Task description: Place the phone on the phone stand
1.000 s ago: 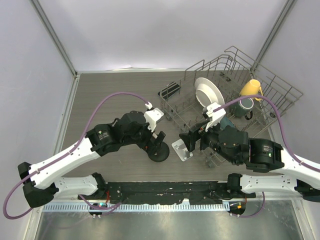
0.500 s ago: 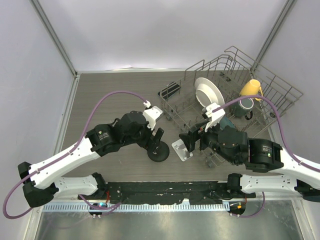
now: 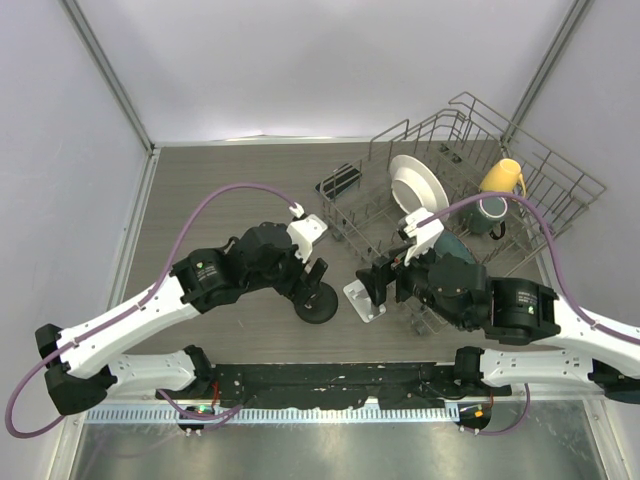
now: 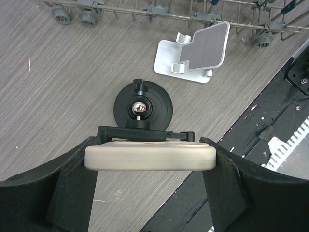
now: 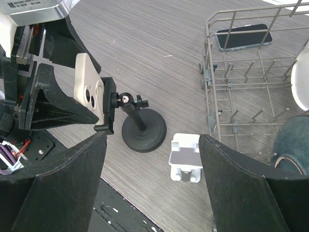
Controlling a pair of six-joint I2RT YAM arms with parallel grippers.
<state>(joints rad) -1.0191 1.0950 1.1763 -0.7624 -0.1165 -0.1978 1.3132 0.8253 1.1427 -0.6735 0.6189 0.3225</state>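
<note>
Wood-grain tabletop [image 3: 220, 200], near centre: the left gripper [image 4: 150, 153] pinches the cream phone [image 5: 86, 89] by its long sides, front against the cradle [image 4: 140, 133] of the black phone stand [image 4: 143, 104], apparently seated but not yet released, while the right gripper [image 5: 152, 140] hangs spread to the right.

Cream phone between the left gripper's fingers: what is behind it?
Behind the cream phone, on the side away from its camera lenses, a black clamp cradle on a round-based black stand shows. Whether it grips the phone is hidden.
</note>
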